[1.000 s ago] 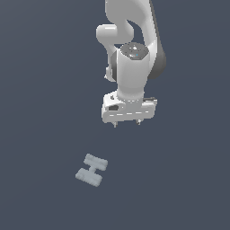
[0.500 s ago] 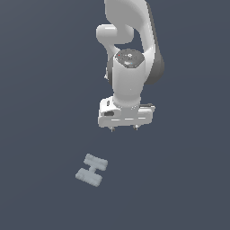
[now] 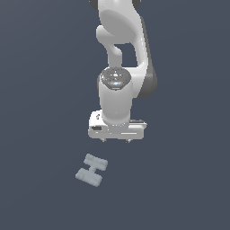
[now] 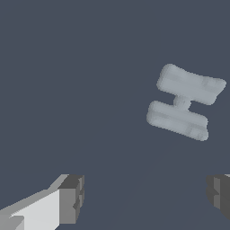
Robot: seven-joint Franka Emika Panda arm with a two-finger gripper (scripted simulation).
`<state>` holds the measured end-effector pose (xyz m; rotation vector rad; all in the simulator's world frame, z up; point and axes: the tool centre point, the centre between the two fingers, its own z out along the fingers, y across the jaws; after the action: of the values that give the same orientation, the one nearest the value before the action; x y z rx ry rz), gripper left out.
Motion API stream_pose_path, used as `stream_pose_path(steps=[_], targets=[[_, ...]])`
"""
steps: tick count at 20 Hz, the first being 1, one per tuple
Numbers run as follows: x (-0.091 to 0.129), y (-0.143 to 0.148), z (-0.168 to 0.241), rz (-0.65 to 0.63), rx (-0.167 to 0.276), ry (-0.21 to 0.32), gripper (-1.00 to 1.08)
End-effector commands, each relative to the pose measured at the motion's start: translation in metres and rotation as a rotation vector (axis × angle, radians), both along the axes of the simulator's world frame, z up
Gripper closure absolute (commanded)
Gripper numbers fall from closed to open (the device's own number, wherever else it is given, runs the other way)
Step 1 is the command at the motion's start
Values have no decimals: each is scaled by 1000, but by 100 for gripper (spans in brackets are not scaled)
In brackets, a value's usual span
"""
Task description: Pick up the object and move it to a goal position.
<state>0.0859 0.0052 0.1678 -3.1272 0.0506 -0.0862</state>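
A: Step in hand?

B: Approach, by the look of it. Nothing grasped yet. Gripper (image 3: 117, 140) hanging above the desk (image 3: 40, 90), spread wide, empty, both fingertips (image 4: 72, 200) well apart in the wrist view with only bare surface between.

A: And the object?

B: Lying flat on the desk, apart from the gripper. In the exterior view, the H-shaped piece (image 3: 91, 170) at about 7 o'clock from the gripper, near but not beneath. In the wrist view, the same piece (image 4: 185, 102) off-centre, closer to one fingertip than the other, not between them. Two short blocky bars, thin crossbar joining them, whole thing skewed rather than square to the fingers.

A: Next move?

B: Probably a sideways shift toward 7 o'clock to bring the piece midway between the fingertips, likely a wrist turn so the fingers close across something narrow, then straight down and clench. Plenty of spread to spare, judging from the wrist view. Lift and carry to the goal after that. No goal marker visible in either view, so no telling where.

A: Any writing, brands, labels?

B: None readable. Plain white arm, plain grey piece, plain dark desk.
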Motion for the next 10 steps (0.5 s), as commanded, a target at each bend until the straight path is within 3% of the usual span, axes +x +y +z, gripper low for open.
stream_pose_path(steps=[1,10], targets=[[12,-11,-8,-34,1,6,-92],[46,-51,-41,-149,3,26,-92]])
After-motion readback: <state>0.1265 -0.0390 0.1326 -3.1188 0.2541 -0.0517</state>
